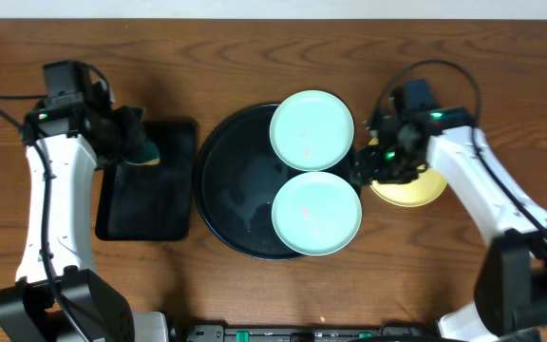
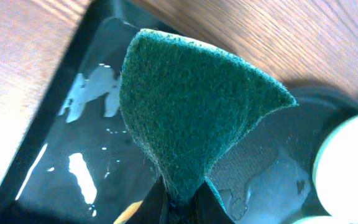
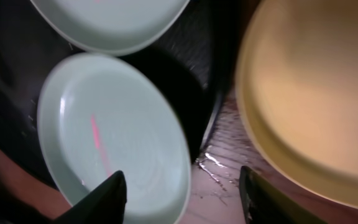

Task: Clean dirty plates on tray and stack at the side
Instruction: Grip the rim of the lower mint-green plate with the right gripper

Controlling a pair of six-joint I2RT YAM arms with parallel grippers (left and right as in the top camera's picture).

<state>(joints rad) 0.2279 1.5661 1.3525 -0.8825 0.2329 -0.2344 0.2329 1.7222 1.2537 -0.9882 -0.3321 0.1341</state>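
Two aqua plates lie on the round black tray (image 1: pixel 224 195), one at the far side (image 1: pixel 311 130) and one at the near side (image 1: pixel 316 213). The yellow plate (image 1: pixel 414 190) lies on the table just right of the tray. My right gripper (image 1: pixel 373 163) is open, low at the tray's right rim between the aqua plates and the yellow plate. In the right wrist view the fingers (image 3: pixel 182 199) straddle the edge of an aqua plate (image 3: pixel 104 137), with the yellow plate (image 3: pixel 316 93) to the right. My left gripper (image 2: pixel 182 208) is shut on a green sponge (image 2: pixel 191 106).
A rectangular black tray (image 1: pixel 150 204), wet and glossy (image 2: pixel 73 143), lies left of the round tray, under the sponge (image 1: pixel 142 144). The wood between the tray rim and the yellow plate looks wet (image 3: pixel 219 171). The table's back edge runs along the top.
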